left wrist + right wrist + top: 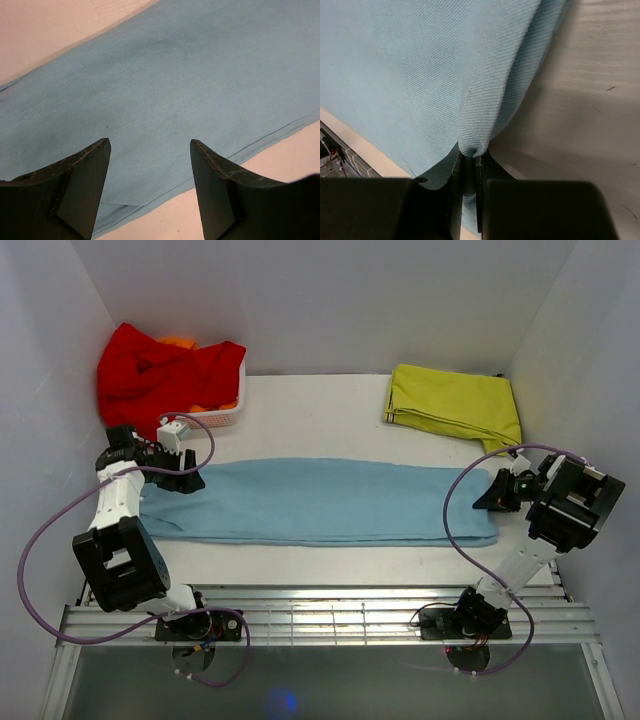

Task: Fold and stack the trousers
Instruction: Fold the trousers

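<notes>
Red garment (150, 370) heaped over 1 white basket (222, 418) at the table's (320, 420) far-left corner, yellow-green garment (452, 405) lying flat at its far-right corner.

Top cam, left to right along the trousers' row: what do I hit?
left pincer, open over the cloth's left end → light blue trousers, laid out flat → right pincer, shut on their right end
</notes>
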